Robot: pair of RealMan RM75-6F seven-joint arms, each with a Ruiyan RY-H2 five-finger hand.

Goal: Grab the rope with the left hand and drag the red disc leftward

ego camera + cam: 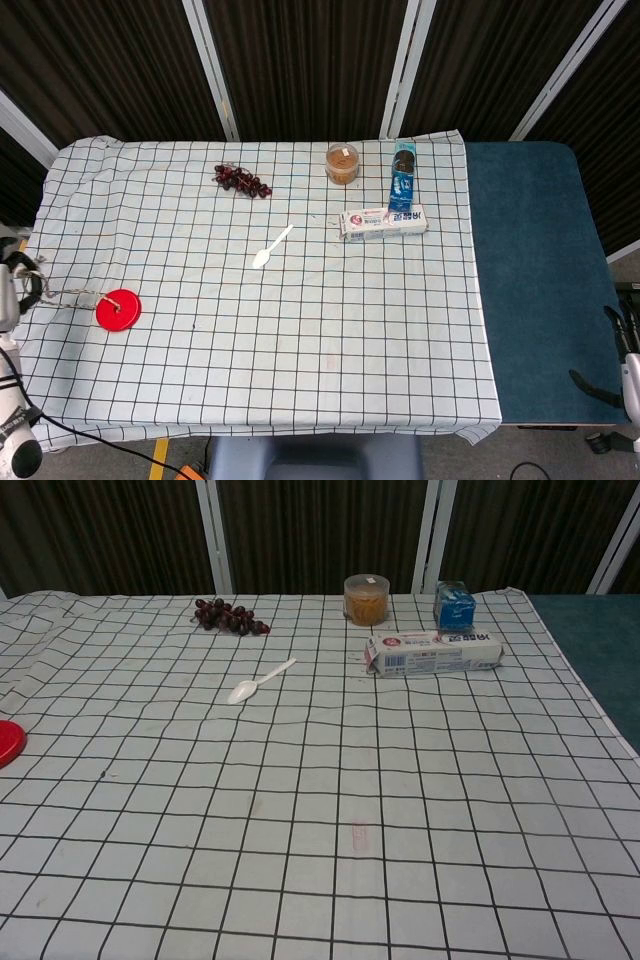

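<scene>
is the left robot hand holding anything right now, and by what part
The left robot hand holds the rope by its far end, away from the red disc.

Red disc (8, 742) cut by left edge of chest view. Spoon (258, 682) mid-cloth. At back: grapes (229, 616), jar (366, 599), blue pack (455, 606), white box (433, 652).
</scene>
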